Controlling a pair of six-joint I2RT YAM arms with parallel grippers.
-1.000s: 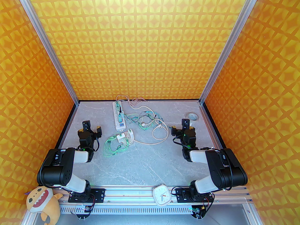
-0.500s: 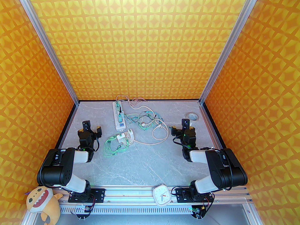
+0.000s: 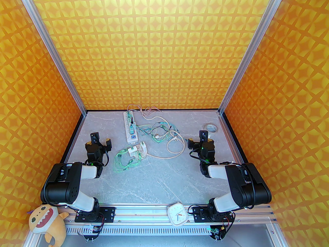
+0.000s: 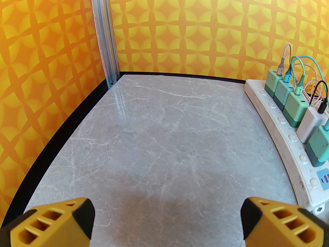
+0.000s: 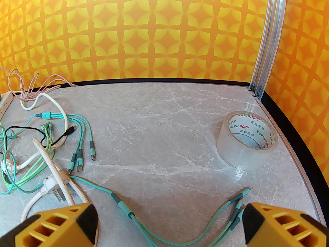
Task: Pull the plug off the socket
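Note:
A long white socket strip (image 3: 130, 129) lies at the back left of the grey table (image 3: 164, 179). In the left wrist view the socket strip (image 4: 290, 150) runs along the right edge, with several green plugs (image 4: 295, 109) and a white plug (image 4: 309, 123) seated in it, cables rising from them. My left gripper (image 3: 100, 138) hovers above the table to the left of the strip, open, and its yellow fingers (image 4: 51, 222) hold nothing. My right gripper (image 3: 197, 138) sits at the right, open and empty, with its fingers (image 5: 282, 225) above loose green cables (image 5: 180, 222).
A tangle of green and white cables (image 3: 162, 134) lies mid-table. A small white adapter block (image 3: 135, 149) with green cables sits nearer me. A clear tape roll (image 5: 246, 140) stands back right. A loose white plug (image 5: 52, 185) lies among the cables. A clock (image 3: 177, 213) and plush toy (image 3: 45, 224) sit at the front rail.

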